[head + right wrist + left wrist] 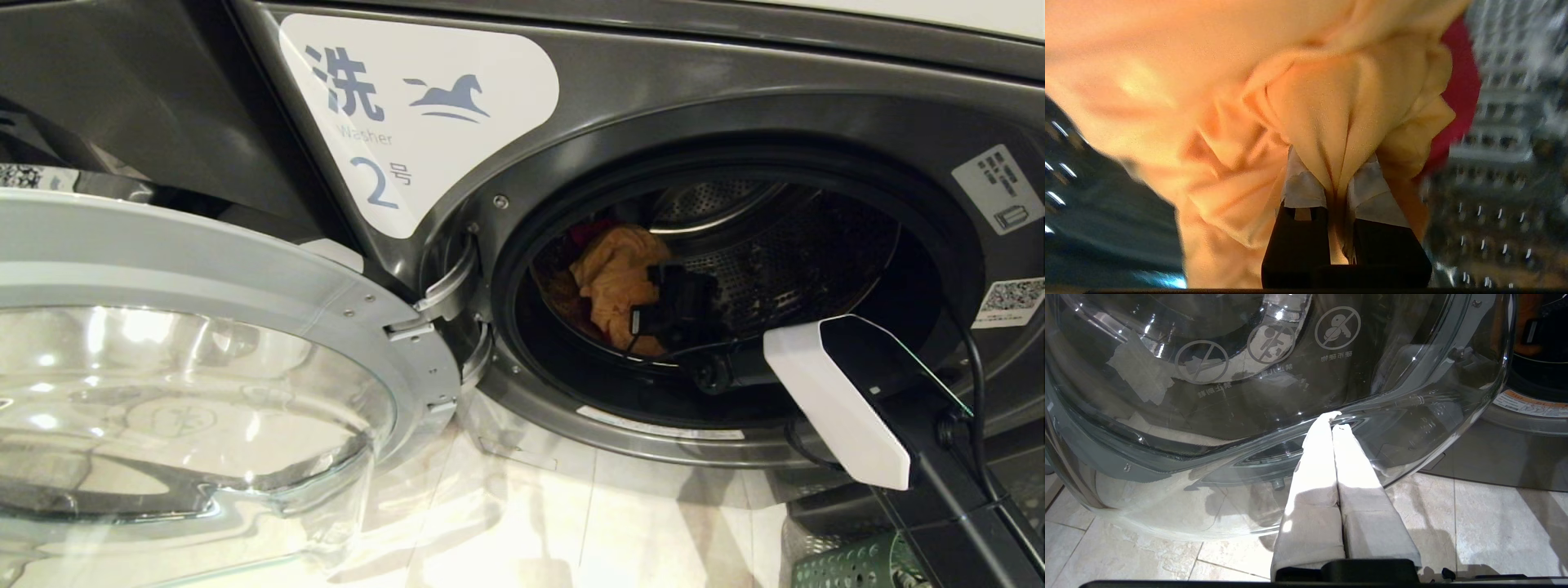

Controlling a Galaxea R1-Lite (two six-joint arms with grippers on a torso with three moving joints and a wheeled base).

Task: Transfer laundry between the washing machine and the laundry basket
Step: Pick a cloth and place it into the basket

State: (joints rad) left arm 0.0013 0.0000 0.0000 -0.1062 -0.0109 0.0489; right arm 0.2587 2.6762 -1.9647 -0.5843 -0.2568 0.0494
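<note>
- Head view: the right pincer (653,314) was reaching into the drum of the washing machine (735,114), at the orange garment (612,278) lying toward the drum's left side with something red behind it. The door (204,343) stood swung wide to the left. A corner of the green perforated laundry basket (849,563) showed at the lower right, on the pale tiled floor (571,523). Judged step: unloading, grasp phase.
- Left wrist view: the left pincer (1334,420) was parked with its white-wrapped fingers pressed together, holding nothing, its tips at or just beside the door's glass bowl (1290,375); contact could not be told. Beige floor tiles lay below.
- Right wrist view: the right pincer (1337,192) was clamped on a bunched fold of the orange garment (1331,106), cloth pinched between the pads (1302,190). A red item (1457,94) lay behind, with the perforated drum wall (1502,122) beside it.
- Next move, as judged: withdraw over the door lip without snagging, then carry the cloth to the basket; the fold looked thin and might slip.
</note>
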